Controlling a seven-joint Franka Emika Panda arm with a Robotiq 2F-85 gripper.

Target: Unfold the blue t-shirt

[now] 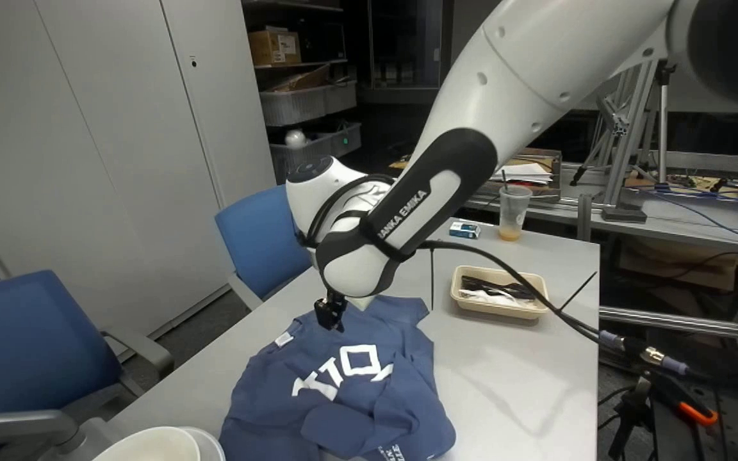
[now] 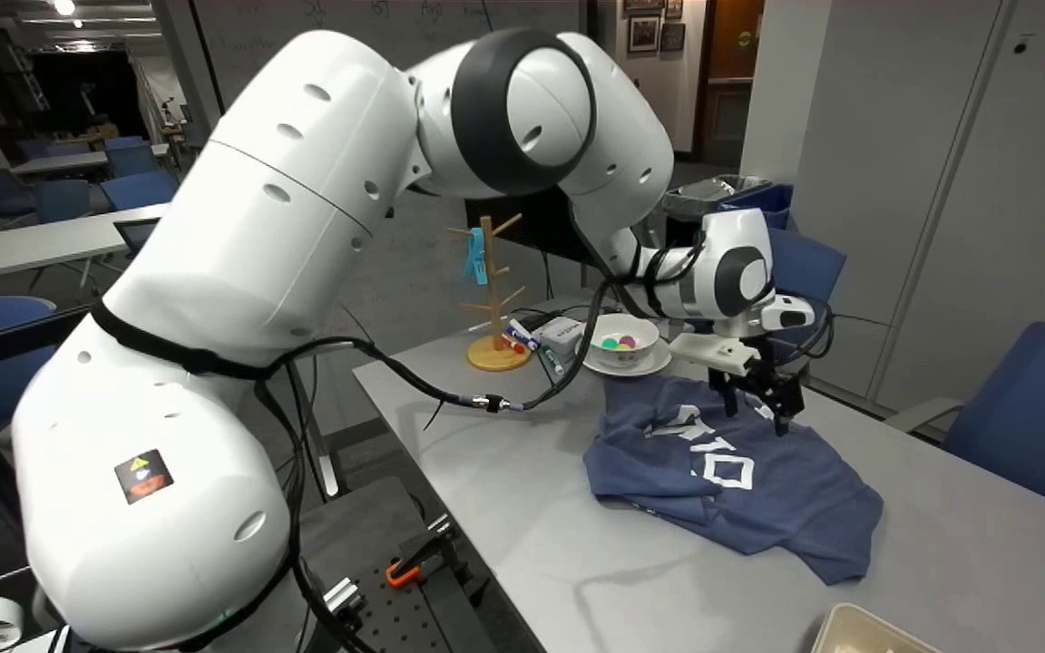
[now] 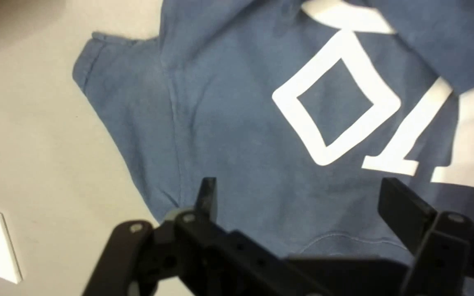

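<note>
— What's in the tray (image 1: 497, 310)?
— Dark strips (image 1: 500, 286) and white pieces (image 1: 490, 298), lying together
— And the clear cup (image 1: 515, 208)?
— A little amber liquid (image 1: 508, 235) at the bottom, with a dark straw (image 1: 504, 179) poking out of the top. I see the cup in an exterior view only
— The bowl (image 2: 626, 359)?
— It stands on a plate (image 2: 657, 359), and round coloured things (image 2: 627, 342) lie inside, pink and green among them. Those show in an exterior view alone, like the wooden stand (image 2: 493, 299) with a blue clip (image 2: 477, 257) hanging on it
— So where's the blue t-shirt (image 2: 758, 499)?
— Rumpled on the table (image 2: 522, 472), partly folded over itself. Both exterior views show that, but the wrist view gives its white letters (image 3: 313, 70) up close
— And the gripper (image 3: 296, 197)?
— Over the shirt, jaws wide apart. The wrist view shows blue cloth through the gap; whether the gripper touches fabric, I can't tell
</note>
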